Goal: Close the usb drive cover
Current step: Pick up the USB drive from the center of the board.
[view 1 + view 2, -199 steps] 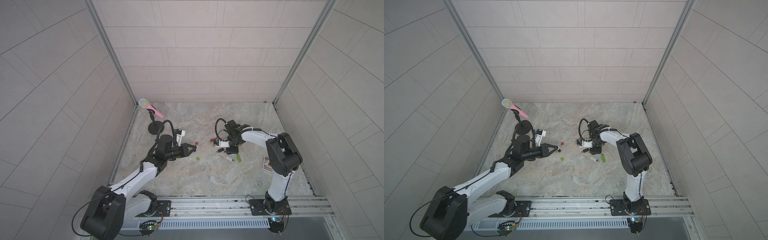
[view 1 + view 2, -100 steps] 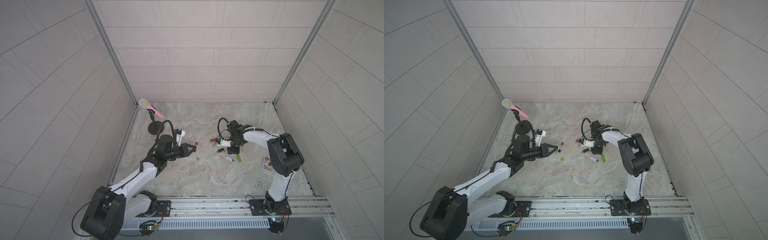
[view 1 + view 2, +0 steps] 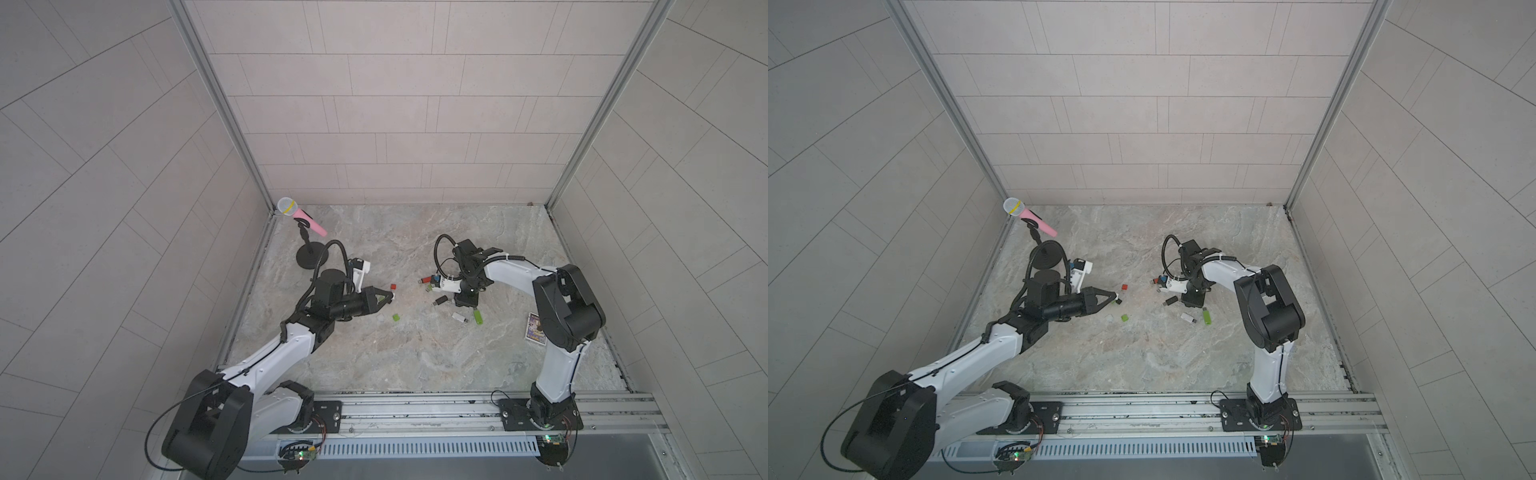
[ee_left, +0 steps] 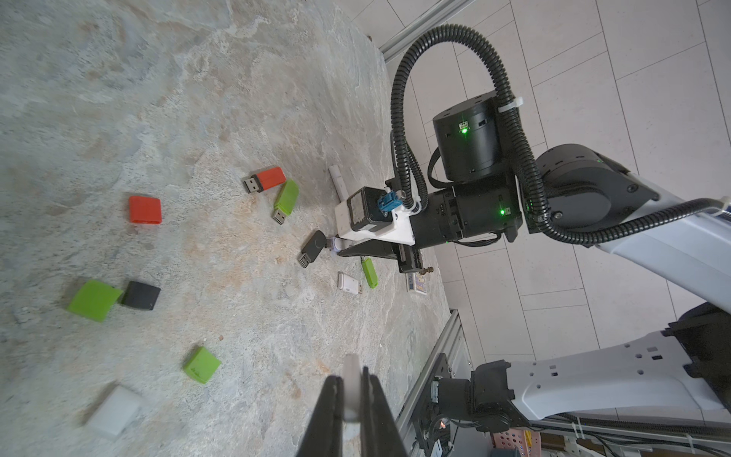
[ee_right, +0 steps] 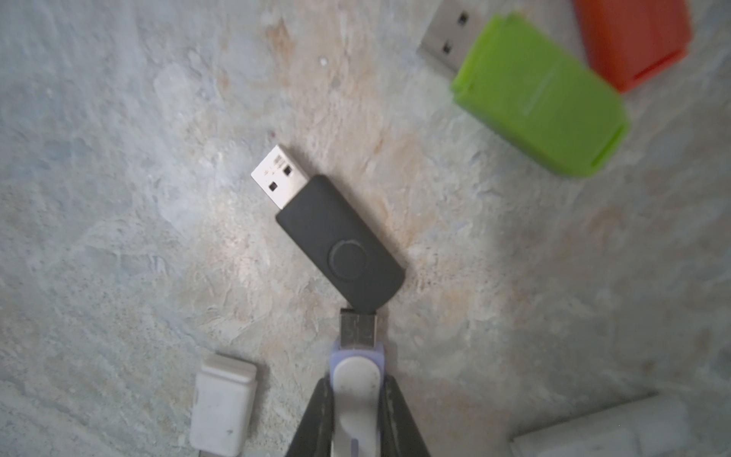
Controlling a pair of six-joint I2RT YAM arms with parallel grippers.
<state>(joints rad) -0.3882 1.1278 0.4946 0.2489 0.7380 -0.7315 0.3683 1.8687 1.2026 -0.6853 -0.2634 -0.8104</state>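
Marbled grey stone tabletop (image 5: 118,178) spreads beneath both my arms. My right gripper (image 5: 356,380) is clenched on a white-and-lilac usb drive (image 5: 358,358), whose bare metal plug touches a black swivel drive (image 5: 340,241). My left gripper (image 4: 352,382) pinches a small white plastic cap (image 4: 351,366), well apart from that drive.

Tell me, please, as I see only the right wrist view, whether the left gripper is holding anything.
Observer: Yes, the left gripper is shut on a white cap.
Operator: Thank you. Are other caps lying loose near it?
Observer: Five lie on the table by the left arm: a red cap, a black cap, a green cap, a second green cap and a loose white cap.
Operator: Does the black cap touch anything?
Observer: It appears to touch the green cap at one corner.
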